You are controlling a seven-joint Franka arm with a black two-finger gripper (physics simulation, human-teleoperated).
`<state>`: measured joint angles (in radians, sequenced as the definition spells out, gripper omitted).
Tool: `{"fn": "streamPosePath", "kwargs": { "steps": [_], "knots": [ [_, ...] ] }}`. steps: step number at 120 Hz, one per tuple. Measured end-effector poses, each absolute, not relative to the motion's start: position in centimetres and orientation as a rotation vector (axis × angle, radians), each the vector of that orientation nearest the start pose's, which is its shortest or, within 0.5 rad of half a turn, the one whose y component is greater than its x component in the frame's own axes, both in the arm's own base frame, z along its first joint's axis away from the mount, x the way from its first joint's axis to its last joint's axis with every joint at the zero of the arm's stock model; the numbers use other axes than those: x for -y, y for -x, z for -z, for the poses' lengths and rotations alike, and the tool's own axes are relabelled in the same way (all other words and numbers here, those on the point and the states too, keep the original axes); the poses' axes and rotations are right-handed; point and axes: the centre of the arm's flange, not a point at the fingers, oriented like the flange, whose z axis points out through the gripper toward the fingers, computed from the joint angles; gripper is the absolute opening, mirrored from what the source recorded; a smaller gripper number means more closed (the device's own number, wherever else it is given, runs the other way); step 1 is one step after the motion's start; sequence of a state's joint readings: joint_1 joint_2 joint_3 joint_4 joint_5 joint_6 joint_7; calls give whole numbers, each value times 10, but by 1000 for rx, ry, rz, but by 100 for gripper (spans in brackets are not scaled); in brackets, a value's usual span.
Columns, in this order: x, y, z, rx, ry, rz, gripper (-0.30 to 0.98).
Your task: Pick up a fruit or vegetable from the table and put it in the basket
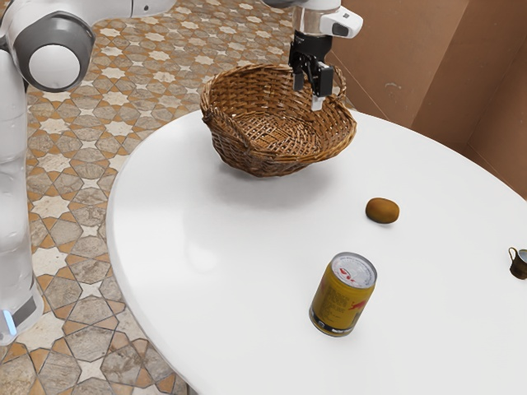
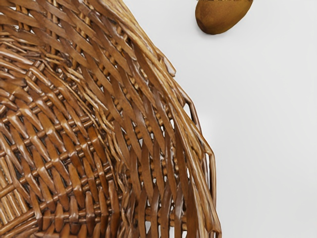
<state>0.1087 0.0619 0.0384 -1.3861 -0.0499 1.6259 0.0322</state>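
Yellow metal can: upright on round white table, well apart fr. pincer
Brown wicker basket: under pincer
Pincer: fingers apart, nothing btwn
Brown oval kiwi: on table, lower than pincer, outside basket
Small dark mug: well apart fr. pincer

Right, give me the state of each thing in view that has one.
Basket: upright.
Gripper: open, holding nothing.
Brown fruit: lying on the table, outside the basket.
Can: standing upright.
Small dark cup: upright, partly cut off by the exterior view's edge.
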Motion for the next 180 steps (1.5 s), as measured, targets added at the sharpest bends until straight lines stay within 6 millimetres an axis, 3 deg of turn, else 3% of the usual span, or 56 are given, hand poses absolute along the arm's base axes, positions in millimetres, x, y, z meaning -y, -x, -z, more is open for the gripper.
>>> {"fn": "streamPosePath", "kwargs": {
  "steps": [26,34,50,62,71,86,97,105,113,132,168,180],
  "knots": [
    [-80,-574,-683,183,3157,291,69],
    [-81,-587,-690,176,3150,332,69],
    [-19,-624,-687,1,3149,381,69],
    [10,-658,-644,-71,3152,356,68],
    [9,-679,-612,-70,3147,342,69],
    [8,-696,-597,-73,3120,387,69],
    [3,-717,-569,-74,3106,368,69],
    [4,-735,-563,-84,3087,381,69],
    [15,-744,-568,-118,3054,400,69],
    [15,-753,-545,-133,3032,315,69],
    [16,-752,-538,-156,3030,269,69],
    [5,-754,-535,-146,3017,263,69]
  ]
}}
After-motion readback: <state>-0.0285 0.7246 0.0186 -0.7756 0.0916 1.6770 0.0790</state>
